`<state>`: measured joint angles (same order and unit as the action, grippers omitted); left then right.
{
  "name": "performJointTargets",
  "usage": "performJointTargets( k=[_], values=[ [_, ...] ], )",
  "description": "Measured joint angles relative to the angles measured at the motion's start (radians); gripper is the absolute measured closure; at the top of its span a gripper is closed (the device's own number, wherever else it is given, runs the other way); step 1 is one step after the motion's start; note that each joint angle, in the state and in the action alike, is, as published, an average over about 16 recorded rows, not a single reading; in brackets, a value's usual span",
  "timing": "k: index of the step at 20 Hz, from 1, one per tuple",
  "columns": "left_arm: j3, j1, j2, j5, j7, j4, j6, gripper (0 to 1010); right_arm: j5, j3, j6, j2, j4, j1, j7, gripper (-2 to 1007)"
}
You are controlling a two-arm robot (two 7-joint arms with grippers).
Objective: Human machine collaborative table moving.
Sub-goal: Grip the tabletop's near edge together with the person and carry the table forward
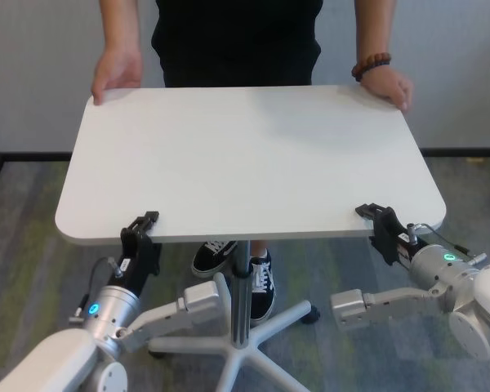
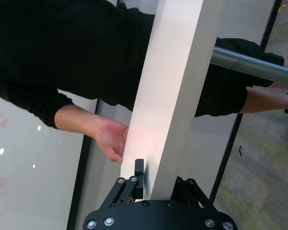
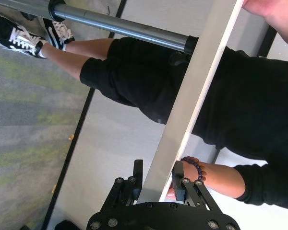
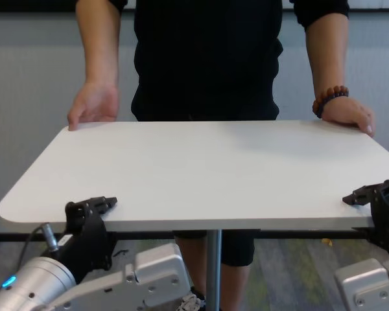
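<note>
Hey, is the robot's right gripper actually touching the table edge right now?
Touching. In the right wrist view the right gripper has its black fingers clamped on both faces of the white table edge, with no gap showing.

Both tools — left tool [image 1: 141, 231], right tool [image 1: 379, 223] — clamped on the table [image 1: 245, 159] near edge, human [image 1: 237, 41] opposite.
</note>
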<state>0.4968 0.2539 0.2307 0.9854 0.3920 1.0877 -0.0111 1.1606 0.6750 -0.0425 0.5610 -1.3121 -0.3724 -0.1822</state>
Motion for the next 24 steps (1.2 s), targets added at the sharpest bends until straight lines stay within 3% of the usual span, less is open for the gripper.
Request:
performJointTargets(
  k=[13, 24],
  values=[
    [0.031, 0.039, -0.024, 0.003, 0.026, -0.075, -0.002, 736, -0.018, 0.031, 0.021, -0.007, 0.076, -0.039, 0.027, 667],
    [0.046, 0.055, -0.031, 0.000, 0.039, -0.112, -0.009, 737, -0.022, 0.048, 0.008, 0.000, 0.081, -0.050, 0.025, 667]
  ],
)
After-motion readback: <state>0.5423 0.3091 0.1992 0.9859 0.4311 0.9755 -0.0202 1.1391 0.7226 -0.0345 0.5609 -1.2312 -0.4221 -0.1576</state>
